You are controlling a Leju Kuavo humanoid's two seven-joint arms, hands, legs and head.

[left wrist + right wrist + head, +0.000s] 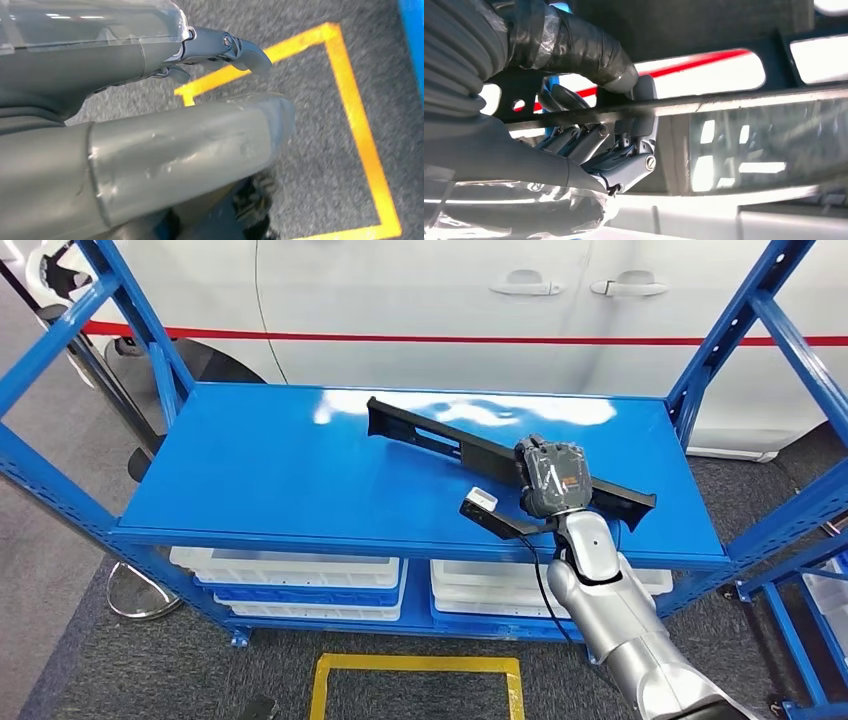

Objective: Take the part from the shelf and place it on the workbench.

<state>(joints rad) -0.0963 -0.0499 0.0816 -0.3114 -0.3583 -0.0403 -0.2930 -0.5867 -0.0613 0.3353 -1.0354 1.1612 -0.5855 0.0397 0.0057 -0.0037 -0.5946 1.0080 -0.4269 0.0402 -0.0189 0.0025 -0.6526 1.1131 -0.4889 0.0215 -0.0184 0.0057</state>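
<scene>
My right hand (552,478) grips the part (440,438), thumb (589,50) over its edge and fingers (624,160) curled beneath. The long black part is held slantwise above the blue shelf (280,470), near its right end. My left hand (150,100) hangs over the carpet, holding nothing, fingers loosely apart. I judge the grasp made and the part lifted; carrying and setting down on the workbench remain.

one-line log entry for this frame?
phase: lift | right hand: grips black part | part: held above blue shelf | left hand: hanging, holds nothing
</scene>
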